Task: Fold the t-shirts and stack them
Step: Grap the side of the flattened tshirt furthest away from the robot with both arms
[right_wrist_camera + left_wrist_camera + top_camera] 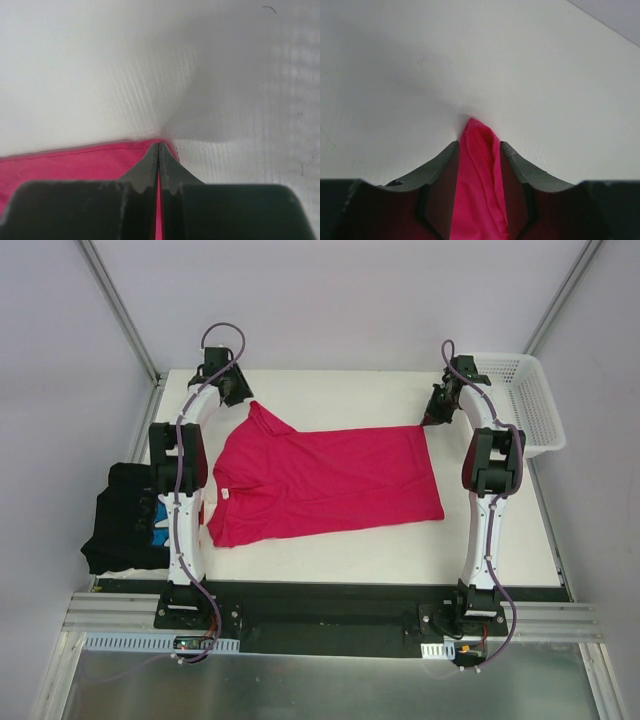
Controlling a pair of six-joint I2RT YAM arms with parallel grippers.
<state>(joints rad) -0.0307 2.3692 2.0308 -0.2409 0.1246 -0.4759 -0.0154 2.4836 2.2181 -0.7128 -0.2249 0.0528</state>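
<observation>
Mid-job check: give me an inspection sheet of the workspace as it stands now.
Surface: white table, the shirt lying on it.
Job's things: pink t-shirt spread out mid-table; black t-shirt bunched at the left edge.
Clutter: white basket at the far right corner.
Grippers: left gripper fingers apart, a shirt fold between them; right gripper shut on the shirt's far right corner.
Cables: purple cables looped along both arms.
Surroundings: pale walls, metal frame.
</observation>
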